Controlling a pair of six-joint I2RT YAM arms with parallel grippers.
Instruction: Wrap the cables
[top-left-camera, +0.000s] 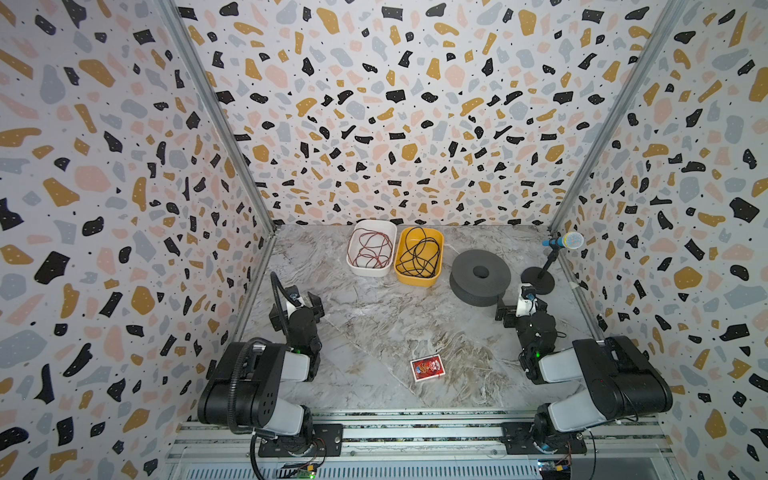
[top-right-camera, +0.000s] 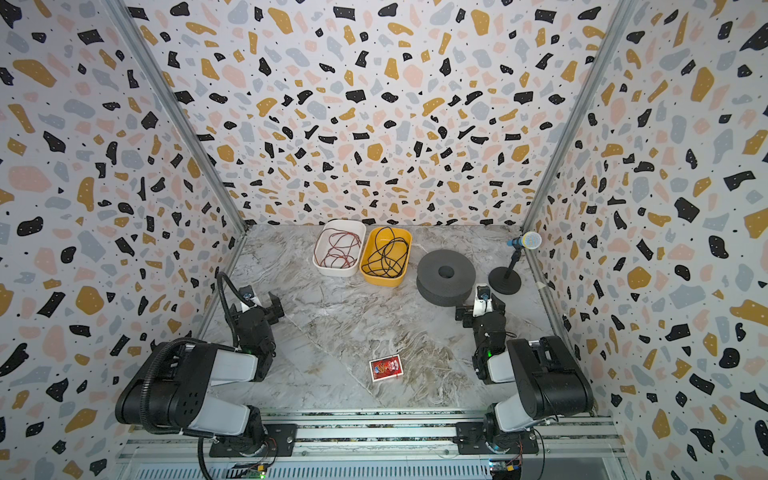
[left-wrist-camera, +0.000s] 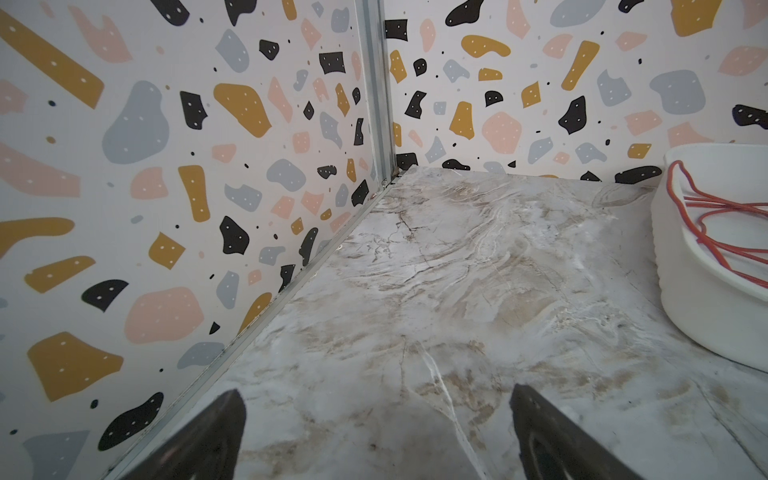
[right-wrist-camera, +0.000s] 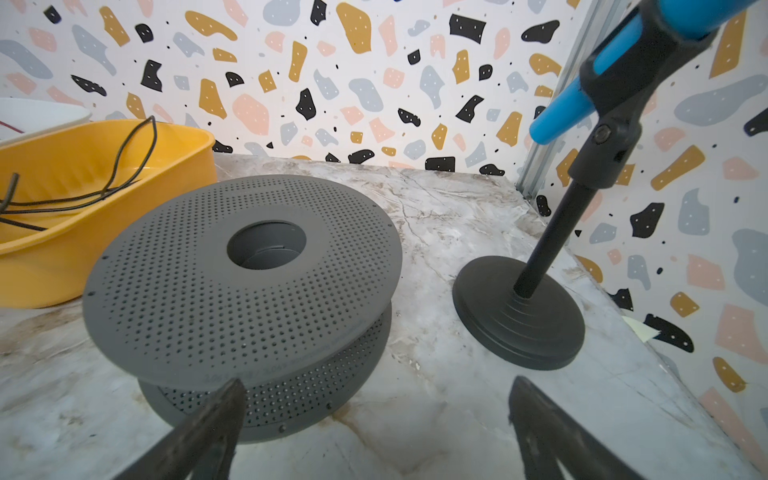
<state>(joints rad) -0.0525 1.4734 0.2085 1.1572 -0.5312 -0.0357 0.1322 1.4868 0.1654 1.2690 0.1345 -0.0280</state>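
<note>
The cables are a thin black cord (top-left-camera: 419, 253) lying in loose loops inside a yellow tub (top-left-camera: 415, 281) and a red one in a white tub at the back of the table, in both top views. The right wrist view shows the black cord (right-wrist-camera: 66, 202) draped over the yellow tub's wall (right-wrist-camera: 104, 257). A grey perforated spool (top-left-camera: 480, 276) lies flat to the right of the tub. My right gripper (top-left-camera: 521, 307) stands open just in front of the spool (right-wrist-camera: 241, 270), empty. My left gripper (top-left-camera: 296, 311) is open and empty over bare table near the left wall.
A white tub (top-left-camera: 370, 272) with a reddish wire stands left of the yellow one and shows at the edge of the left wrist view (left-wrist-camera: 715, 324). A blue microphone (top-left-camera: 563, 241) on a black stand (right-wrist-camera: 519, 316) is at the back right. A red card pack (top-left-camera: 427, 368) lies front centre.
</note>
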